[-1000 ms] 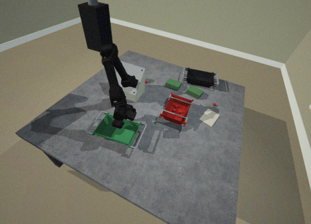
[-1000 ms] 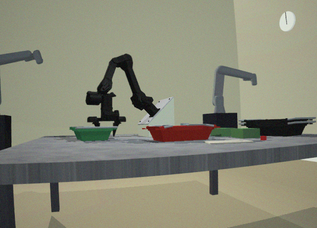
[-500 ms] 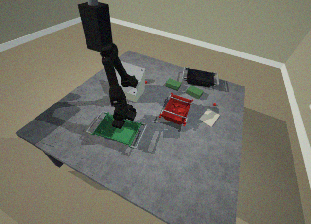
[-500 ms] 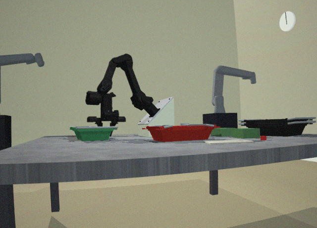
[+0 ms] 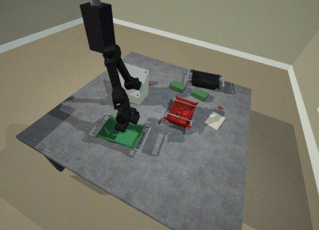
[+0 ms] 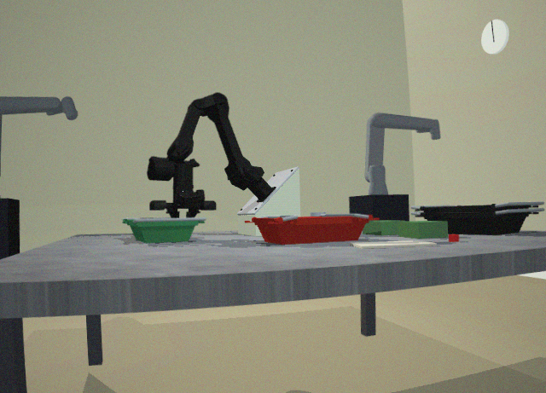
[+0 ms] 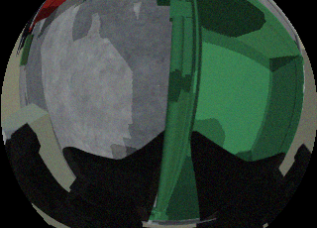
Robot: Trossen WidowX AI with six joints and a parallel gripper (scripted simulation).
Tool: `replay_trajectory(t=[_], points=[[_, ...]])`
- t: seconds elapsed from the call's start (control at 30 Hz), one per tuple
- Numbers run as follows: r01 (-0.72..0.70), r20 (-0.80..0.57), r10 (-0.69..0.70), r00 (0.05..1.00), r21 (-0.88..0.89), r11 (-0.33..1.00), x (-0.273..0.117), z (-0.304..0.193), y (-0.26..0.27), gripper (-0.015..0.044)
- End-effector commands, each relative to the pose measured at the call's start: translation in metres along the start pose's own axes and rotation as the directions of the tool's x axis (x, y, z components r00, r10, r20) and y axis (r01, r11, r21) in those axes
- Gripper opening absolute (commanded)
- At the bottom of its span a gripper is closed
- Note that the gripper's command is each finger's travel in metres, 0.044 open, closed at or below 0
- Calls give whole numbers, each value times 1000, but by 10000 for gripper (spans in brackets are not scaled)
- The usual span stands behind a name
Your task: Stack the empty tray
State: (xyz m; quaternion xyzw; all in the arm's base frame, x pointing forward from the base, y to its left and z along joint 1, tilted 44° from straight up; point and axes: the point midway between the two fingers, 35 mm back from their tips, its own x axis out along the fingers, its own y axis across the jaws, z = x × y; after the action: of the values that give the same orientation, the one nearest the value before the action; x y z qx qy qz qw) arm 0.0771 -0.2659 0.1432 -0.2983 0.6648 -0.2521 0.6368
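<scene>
The loaded red tray (image 5: 175, 121) (image 6: 308, 231) (image 7: 55, 2) stands on the table with small red blocks (image 5: 183, 111) inside. Its far wire bar (image 5: 185, 102) and near wire bar (image 5: 178, 117) both lie across its top. The empty green tray (image 5: 128, 137) (image 6: 160, 231) (image 7: 235, 84) stands level on the table, its wire bars out over its ends. My gripper (image 5: 121, 127) (image 6: 183, 214) (image 7: 180, 135) points down over the green tray's long side nearer the arm base. It is shut on that side wall, one finger inside and one outside. The fingertips are hidden in the top view.
The white sloped arm base (image 5: 144, 92) (image 6: 284, 199) stands behind. Two green blocks (image 5: 177, 86) (image 6: 423, 229), a black tray stack (image 5: 205, 79) (image 6: 476, 219), a cream plate (image 5: 216, 120) (image 6: 392, 244) and a small red cube (image 5: 220, 107) (image 6: 453, 238) lie around the red tray.
</scene>
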Motion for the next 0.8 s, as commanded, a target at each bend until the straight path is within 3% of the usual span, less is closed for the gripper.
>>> replay_trajectory(t=[0.0,0.27,0.77], points=[[-10,2,10,1000,-3,1000,1,0,2,55],[-11,2,11,1000,-2,1000,-8,2,1,1],[-12,4,12,1000,0,1000,-80,0,1,0]])
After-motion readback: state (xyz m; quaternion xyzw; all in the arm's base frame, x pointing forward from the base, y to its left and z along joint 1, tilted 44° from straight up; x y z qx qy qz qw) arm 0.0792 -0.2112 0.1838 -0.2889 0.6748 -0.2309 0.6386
